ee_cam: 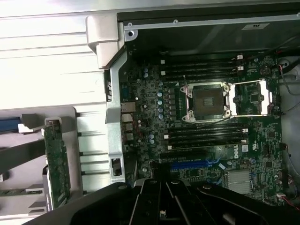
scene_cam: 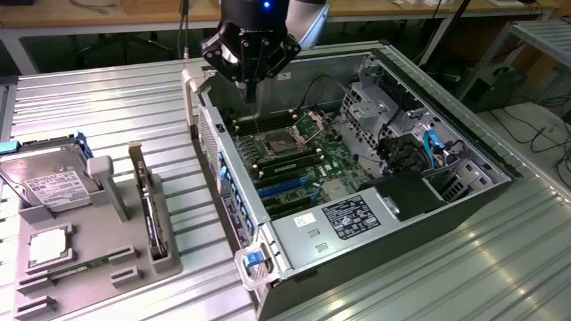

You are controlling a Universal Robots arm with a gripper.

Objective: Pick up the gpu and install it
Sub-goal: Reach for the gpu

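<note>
Above the open computer case (scene_cam: 402, 262), at the top centre of the exterior view, my claw (scene_cam: 253, 95) hangs closed and empty over the motherboard (scene_cam: 295, 160). The gpu (scene_cam: 149, 204) stands on edge in a grey tray (scene_cam: 98, 187) at the exterior view's left, well apart from me, beside a hard drive (scene_cam: 45, 180). The wrist view adds the bare processor socket (ee_cam: 208, 101) and the gpu's green board side. Ribbed metal bench (scene_cam: 107, 107) below; wooden desks (scene_cam: 80, 12) and cables (scene_cam: 539, 134) behind.

Tool (scene_cam: 251, 95) points down (vertical), jaws seemingly closed.
</note>
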